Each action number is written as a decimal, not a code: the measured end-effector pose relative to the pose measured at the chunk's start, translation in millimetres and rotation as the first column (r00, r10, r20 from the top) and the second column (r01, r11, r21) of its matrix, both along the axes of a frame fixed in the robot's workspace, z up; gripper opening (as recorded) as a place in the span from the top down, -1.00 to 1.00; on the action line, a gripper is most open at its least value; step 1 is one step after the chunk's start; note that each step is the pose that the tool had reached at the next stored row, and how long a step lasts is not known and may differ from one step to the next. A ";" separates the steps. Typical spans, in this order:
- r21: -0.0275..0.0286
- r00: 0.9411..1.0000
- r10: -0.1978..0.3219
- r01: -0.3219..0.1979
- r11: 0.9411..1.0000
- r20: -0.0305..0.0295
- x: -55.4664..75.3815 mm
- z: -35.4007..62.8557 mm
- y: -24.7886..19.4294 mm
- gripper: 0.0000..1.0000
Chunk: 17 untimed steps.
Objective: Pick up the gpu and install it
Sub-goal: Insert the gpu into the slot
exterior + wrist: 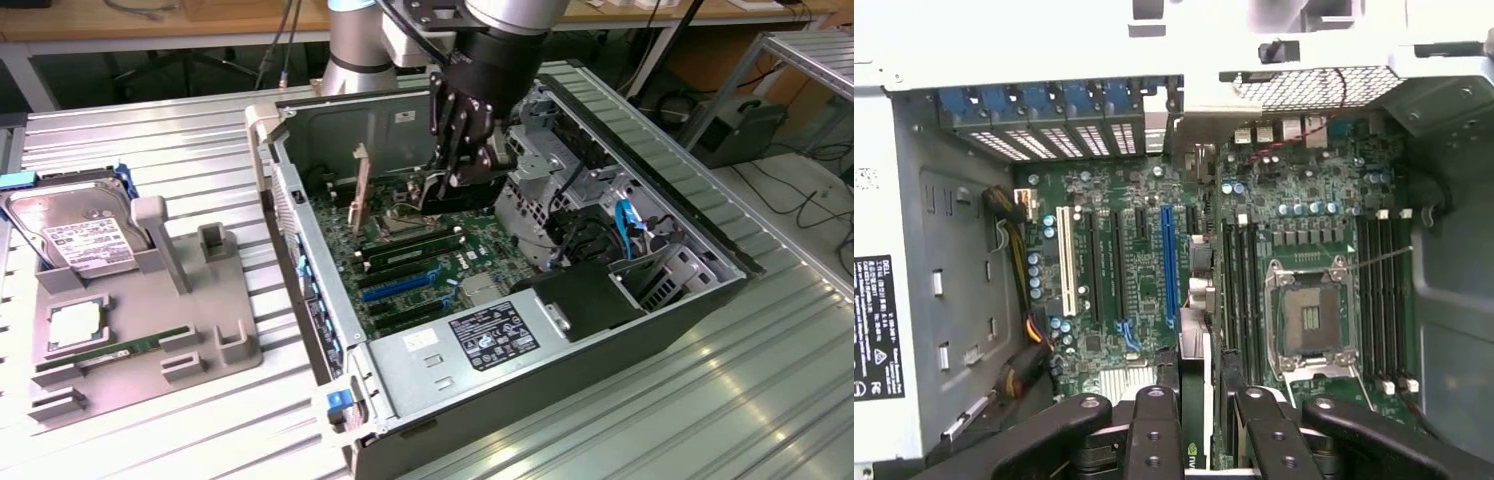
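Seen edge-on in the wrist view, the gpu [1194, 365] is a slim dark card with a silvery strip and a green mark, and my gripper [1199, 415] is shut on it with black fingers [1154, 420] on either side. In the exterior view the gripper [463, 172] reaches down inside the open computer case [287, 215], hanging over the upper part of the motherboard [427, 265]. The card's edge points roughly along the long blue slot [1169, 265], beside the memory slots. It hangs above the board and touches no slot.
A CPU socket [1309, 315] lies beside the card's line. The drive cage [534, 165] and power supply [494, 335] crowd the case. An upright brown piece [360, 190] stands near the rear wall. A grey tray [200, 340] at the exterior view's left holds a hard drive [80, 235] and a memory stick [114, 352].
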<state>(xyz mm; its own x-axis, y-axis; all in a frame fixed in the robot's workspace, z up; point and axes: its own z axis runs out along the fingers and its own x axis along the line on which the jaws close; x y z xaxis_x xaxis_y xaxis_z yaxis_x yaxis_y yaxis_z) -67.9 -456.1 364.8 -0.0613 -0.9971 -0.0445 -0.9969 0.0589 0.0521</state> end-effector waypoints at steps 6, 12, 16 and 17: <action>0.002 1.000 0.017 -0.017 1.000 0.000 -6.8 -12.3 -7.9 0.47; 0.008 1.000 0.031 -0.031 0.999 0.001 -11.3 -20.9 -12.9 0.47; 0.009 0.999 0.034 -0.035 0.999 0.004 -14.1 -26.1 -13.9 0.47; 0.008 0.999 0.035 -0.035 0.999 0.005 -14.8 -27.1 -13.9 0.47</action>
